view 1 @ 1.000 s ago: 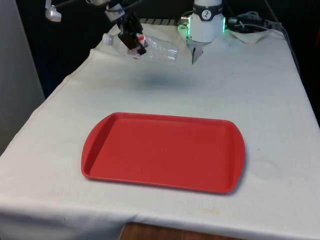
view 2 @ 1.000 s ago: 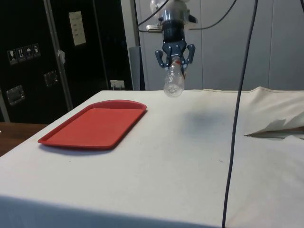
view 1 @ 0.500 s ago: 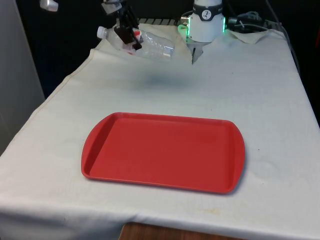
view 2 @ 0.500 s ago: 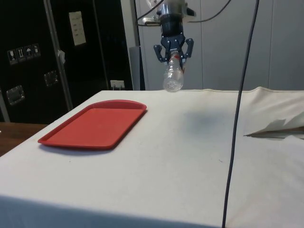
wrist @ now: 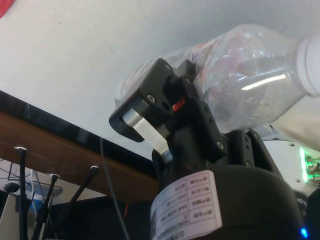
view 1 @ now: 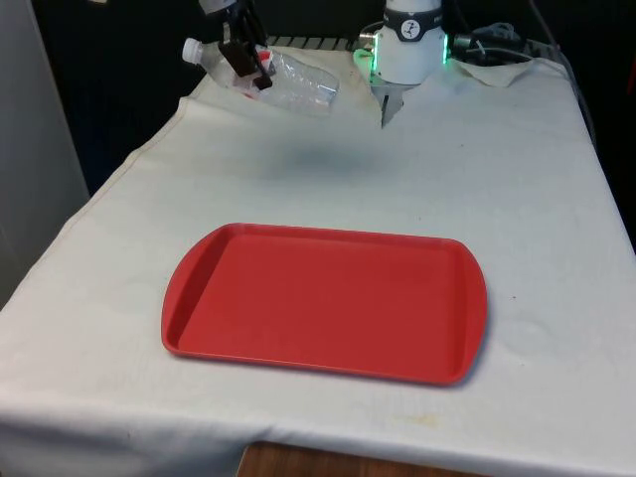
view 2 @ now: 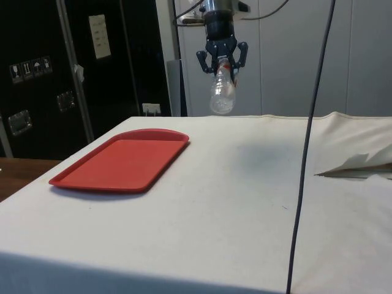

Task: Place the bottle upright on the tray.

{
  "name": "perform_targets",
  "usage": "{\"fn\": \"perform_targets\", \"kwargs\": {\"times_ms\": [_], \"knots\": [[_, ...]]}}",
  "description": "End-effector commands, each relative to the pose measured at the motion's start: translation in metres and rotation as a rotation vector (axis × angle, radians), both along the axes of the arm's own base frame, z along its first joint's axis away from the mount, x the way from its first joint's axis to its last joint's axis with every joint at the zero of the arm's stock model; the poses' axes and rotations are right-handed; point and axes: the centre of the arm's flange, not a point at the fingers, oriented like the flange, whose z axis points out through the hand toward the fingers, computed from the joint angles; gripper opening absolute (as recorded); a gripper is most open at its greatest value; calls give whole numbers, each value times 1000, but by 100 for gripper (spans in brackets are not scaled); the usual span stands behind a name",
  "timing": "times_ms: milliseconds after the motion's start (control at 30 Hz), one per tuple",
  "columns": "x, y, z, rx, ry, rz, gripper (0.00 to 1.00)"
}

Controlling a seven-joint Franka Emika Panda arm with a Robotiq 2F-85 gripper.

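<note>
A clear plastic bottle (view 1: 293,81) with a white cap and a red label hangs in the air over the table's far end, lying nearly on its side with its cap toward the front view's left. My gripper (view 1: 248,62) is shut on the bottle around its middle. From the side, the bottle (view 2: 222,92) hangs below the gripper (view 2: 222,61), well above the cloth. In the wrist view the bottle (wrist: 240,80) lies across the black fingers (wrist: 165,100). The red tray (view 1: 323,300) rests flat on the near half of the table, with nothing on it.
The robot's white base (view 1: 411,40) stands at the far end, with crumpled cloth and cables (view 1: 497,50) beside it. A black cable (view 2: 309,135) hangs down in the side view. Bare white cloth (view 1: 517,179) lies between the tray and the base.
The gripper has risen with the bottle and shifted toward the front view's left. The bottle has tilted a little more, cap end higher. The tray has not moved.
</note>
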Motion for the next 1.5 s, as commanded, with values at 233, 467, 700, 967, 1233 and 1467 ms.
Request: {"fn": "perform_targets", "kwargs": {"times_ms": [233, 467, 700, 967, 1233, 1467], "knots": [[5, -1, 14, -47, -9, 3, 3], [8, -3, 23, -73, -12, 7, 3], [10, -4, 30, -96, -11, 12, 3], [15, -6, 41, -130, -15, 18, 3], [18, -7, 50, -155, -19, 23, 3], [22, -9, 60, -183, -25, 28, 3]]}}
